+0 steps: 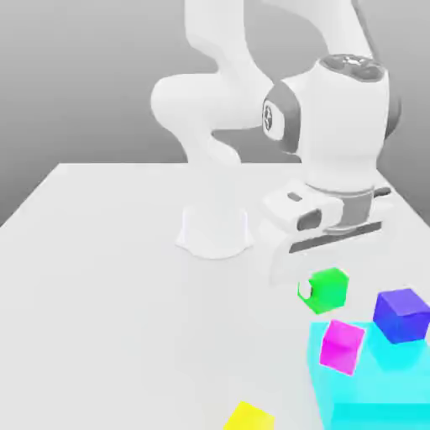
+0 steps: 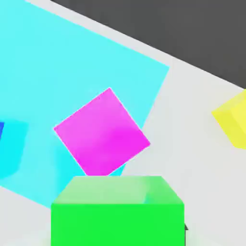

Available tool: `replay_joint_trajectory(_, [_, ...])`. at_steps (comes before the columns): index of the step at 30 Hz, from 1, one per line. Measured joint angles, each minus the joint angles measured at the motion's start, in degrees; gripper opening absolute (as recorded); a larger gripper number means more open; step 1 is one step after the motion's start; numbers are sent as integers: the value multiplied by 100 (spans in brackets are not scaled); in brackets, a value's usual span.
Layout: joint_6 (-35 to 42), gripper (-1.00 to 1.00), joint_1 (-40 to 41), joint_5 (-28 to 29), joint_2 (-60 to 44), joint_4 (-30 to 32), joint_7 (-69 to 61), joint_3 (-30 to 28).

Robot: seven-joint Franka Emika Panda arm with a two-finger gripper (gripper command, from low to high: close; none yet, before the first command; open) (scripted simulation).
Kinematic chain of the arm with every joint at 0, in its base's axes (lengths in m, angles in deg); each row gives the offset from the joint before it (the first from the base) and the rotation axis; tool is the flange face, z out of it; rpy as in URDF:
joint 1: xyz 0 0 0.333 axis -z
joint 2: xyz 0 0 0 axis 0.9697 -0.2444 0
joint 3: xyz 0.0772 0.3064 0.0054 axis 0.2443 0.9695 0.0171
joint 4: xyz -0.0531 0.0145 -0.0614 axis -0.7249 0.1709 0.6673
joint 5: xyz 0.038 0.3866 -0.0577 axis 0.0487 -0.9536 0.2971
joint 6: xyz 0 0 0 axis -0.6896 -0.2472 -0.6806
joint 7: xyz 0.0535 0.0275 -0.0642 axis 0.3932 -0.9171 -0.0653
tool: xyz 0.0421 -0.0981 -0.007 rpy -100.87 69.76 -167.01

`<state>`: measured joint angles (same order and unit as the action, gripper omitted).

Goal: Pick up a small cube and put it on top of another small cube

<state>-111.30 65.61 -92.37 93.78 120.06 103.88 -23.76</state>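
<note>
In the exterior view, the gripper (image 1: pixel 322 290) is closed on the green cube (image 1: pixel 329 291), held above the cyan block (image 1: pixel 369 378), apparently mid-carry. In the hand view, the magenta cube (image 2: pixel 102 134) overlaps the cyan block; if it's the target, the next move calls for alignment above it.

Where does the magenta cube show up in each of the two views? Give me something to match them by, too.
Exterior view: the magenta cube is low, right of centre, just below the green cube.
Hand view: near the middle of the picture, next to the green cube.
Shared landmark: the cyan block, behind the magenta cube in both pictures.
</note>
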Motion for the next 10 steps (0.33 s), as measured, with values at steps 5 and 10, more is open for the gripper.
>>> replay_joint_trajectory(5, [-57, -100, -488, 217, -412, -337, 459, 260])
replay_joint_trajectory(10, [-460, 100, -495, 426, -765, -264, 621, 238])
